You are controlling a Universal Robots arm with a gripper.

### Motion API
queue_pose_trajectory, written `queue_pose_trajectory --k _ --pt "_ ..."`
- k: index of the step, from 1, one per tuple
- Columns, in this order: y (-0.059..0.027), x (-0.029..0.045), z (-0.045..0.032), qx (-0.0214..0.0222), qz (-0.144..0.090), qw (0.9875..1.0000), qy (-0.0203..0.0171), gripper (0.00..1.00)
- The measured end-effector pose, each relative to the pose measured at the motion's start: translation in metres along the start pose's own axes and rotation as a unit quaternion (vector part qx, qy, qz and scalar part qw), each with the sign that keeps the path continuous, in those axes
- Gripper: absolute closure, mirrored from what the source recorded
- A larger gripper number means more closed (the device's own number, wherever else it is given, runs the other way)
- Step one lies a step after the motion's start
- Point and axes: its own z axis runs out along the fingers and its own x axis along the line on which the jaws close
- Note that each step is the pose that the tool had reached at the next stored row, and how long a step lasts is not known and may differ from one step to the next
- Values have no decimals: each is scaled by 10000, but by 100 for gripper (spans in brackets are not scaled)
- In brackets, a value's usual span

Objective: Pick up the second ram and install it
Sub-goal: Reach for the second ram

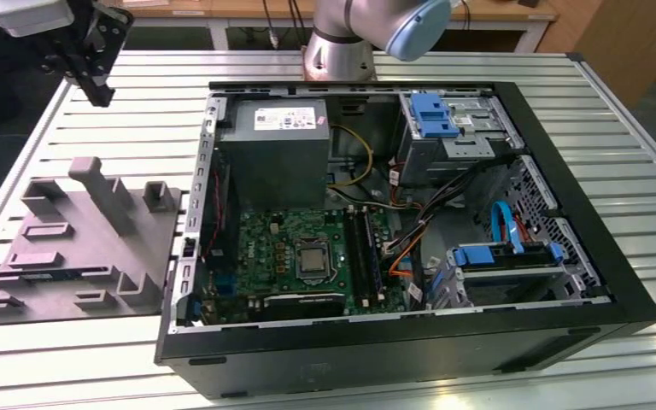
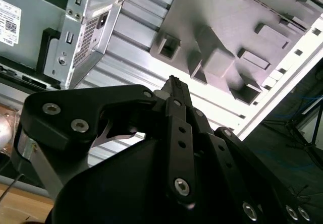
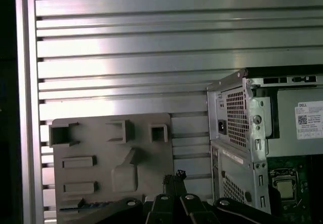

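Black jaws, seemingly together, aloft near grey tray (image 1: 66, 256)

A slatted metal table (image 1: 624, 128) carries a grey tray (image 1: 66, 256) beside an open computer case (image 1: 419, 342).

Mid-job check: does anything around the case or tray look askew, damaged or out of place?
Nothing stands out. The computer case sits flat on the table, the grey tray lies level beside it on the exterior view's left, and the gripper, shut and empty, hangs above the table clear of both.
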Motion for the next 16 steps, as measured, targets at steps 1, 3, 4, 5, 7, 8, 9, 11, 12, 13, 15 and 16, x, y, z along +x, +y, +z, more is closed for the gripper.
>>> queue_pose_trajectory --k 1,3,4,5,7,8,9,11,12,13,15,16 --pt "-3 41 -1 1 0 10000 0 90" --pt "-10 119 -1 0 -1 10000 -3 90" --pt "-12 158 -1 0 -1 10000 -4 90" --pt "-15 198 -2 -1 0 10000 -4 90" --pt "-21 275 -2 0 -1 10000 -4 90" --pt "-24 311 -1 0 -1 10000 -5 90" --pt "-27 351 0 -1 -1 10000 -5 90" --pt "-33 425 2 0 -1 10000 -5 90" --pt "-36 463 3 0 -1 10000 -4 90" --pt "-39 500 5 0 0 10000 -4 90" --pt "-44 570 11 0 0 10000 -5 90" --pt "-47 602 13 0 -1 10000 -5 90"
